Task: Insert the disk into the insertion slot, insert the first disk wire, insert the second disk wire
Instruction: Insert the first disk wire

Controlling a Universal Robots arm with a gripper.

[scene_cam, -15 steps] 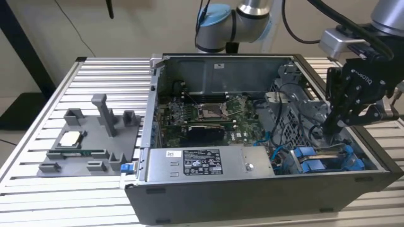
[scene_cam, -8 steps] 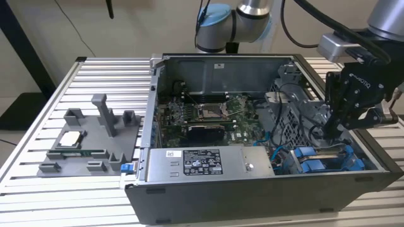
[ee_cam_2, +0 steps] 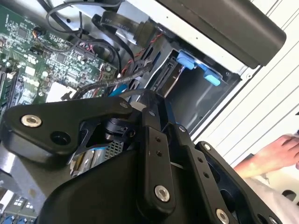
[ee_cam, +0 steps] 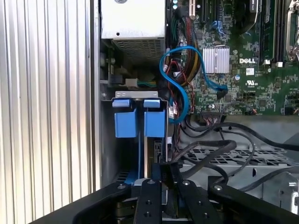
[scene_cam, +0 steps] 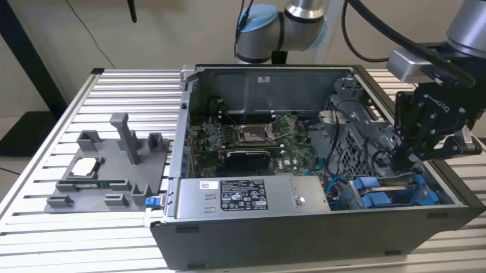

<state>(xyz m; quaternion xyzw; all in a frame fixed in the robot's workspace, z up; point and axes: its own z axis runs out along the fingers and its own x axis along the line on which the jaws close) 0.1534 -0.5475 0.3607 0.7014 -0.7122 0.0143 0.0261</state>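
The disk in its blue caddy [scene_cam: 386, 191] sits inside the insertion slot at the case's front corner, on the exterior view's right. Its blue tabs [ee_cam: 140, 122] show at the bay mouth in both wrist views [ee_cam_2: 198, 67]. My gripper [scene_cam: 404, 165] hangs inside the case just behind the disk bay. It [ee_cam: 163, 169] is shut on the end of a black disk wire [ee_cam: 205, 148], whose connector is hidden between the fingers. The same wire [ee_cam_2: 100, 89] arcs into the gripper [ee_cam_2: 140, 100] in the second wrist view.
A blue data cable [ee_cam: 180, 79] loops beside the bay, over the motherboard [scene_cam: 251, 136]. The grey power-supply box [scene_cam: 243, 196] lies along the case front. A grey parts fixture [scene_cam: 106, 170] stands on the slatted table. A person's hand [ee_cam_2: 280, 151] rests outside the case.
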